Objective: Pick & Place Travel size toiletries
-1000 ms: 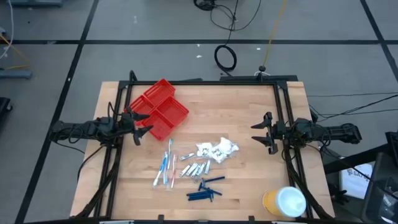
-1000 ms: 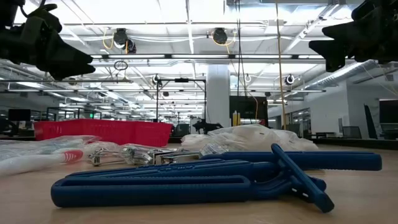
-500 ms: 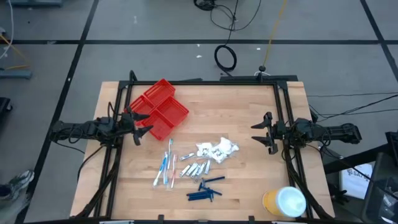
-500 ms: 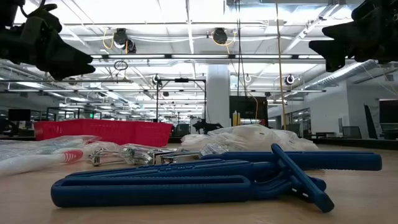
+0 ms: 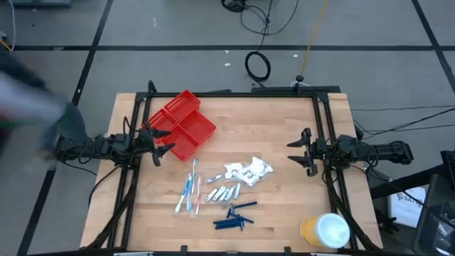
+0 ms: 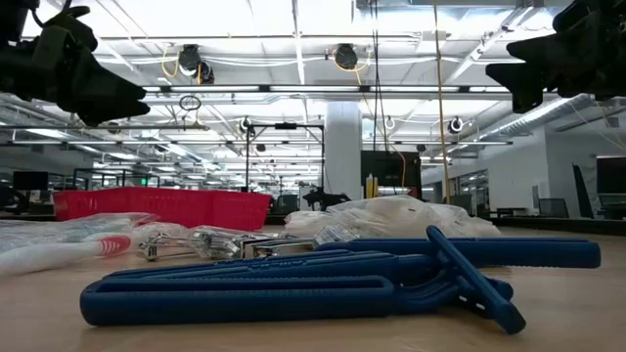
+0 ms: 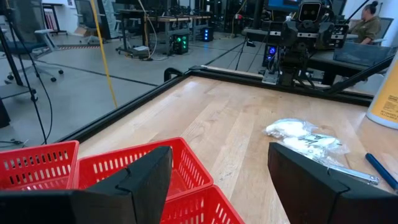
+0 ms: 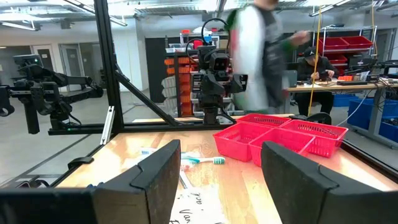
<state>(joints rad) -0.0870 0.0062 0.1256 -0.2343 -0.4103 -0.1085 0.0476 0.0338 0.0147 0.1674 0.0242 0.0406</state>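
1. No placement is being evidenced; the red tray [image 5: 182,122] is being seen without toiletries.
2. Toothbrushes [image 5: 189,186], clippers [image 5: 225,192], packets [image 5: 248,171] and blue sticks [image 5: 234,216] are lying mid-table.
3. Left gripper [image 5: 158,144] and right gripper [image 5: 297,151] are being held open, empty, at the table's sides.

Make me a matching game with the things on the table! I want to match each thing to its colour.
Things:
1. tray
2. crinkly packets
3. stick-like pieces
4. big roll

Colours:
A. dark blue
B. yellow with a white top
C. red
D. white

Pairs: 1-C, 2-D, 3-A, 4-B
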